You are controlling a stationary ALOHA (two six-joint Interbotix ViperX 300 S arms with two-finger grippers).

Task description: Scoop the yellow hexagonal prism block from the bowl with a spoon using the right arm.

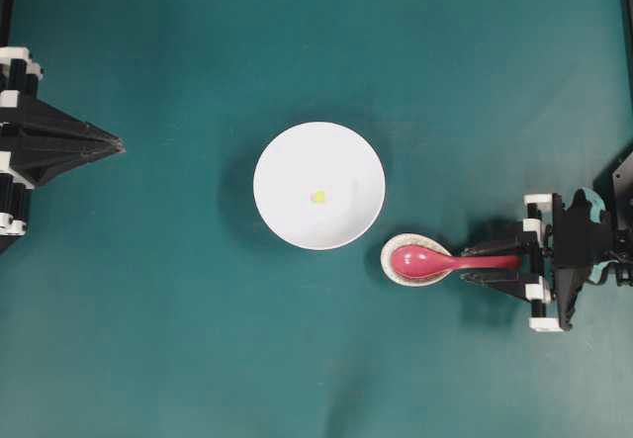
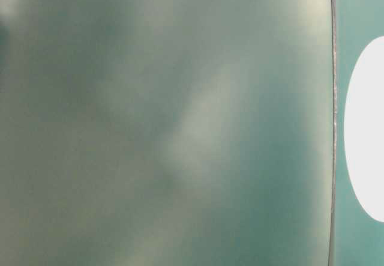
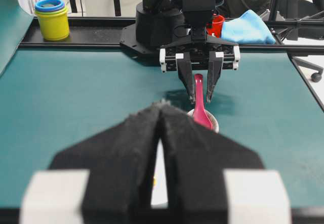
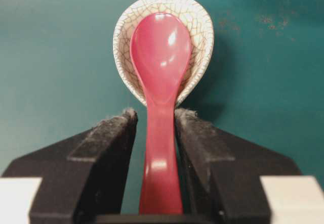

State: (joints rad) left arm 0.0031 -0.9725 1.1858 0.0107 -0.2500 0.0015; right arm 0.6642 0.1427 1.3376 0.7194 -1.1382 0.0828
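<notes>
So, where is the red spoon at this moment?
In the overhead view the spoon lies right of centre, its head in the small crackled dish just below-right of the white bowl, its handle between the right gripper's fingers.

The table-level view is almost wholly a green-grey blur; only a slice of the bowl (image 2: 367, 128) shows, cut off at three o'clock. From the left wrist, the closed left fingers (image 3: 126, 158) hide most of the bowl. Overhead, the yellow block (image 1: 317, 197) is too small to show its shape.
</notes>
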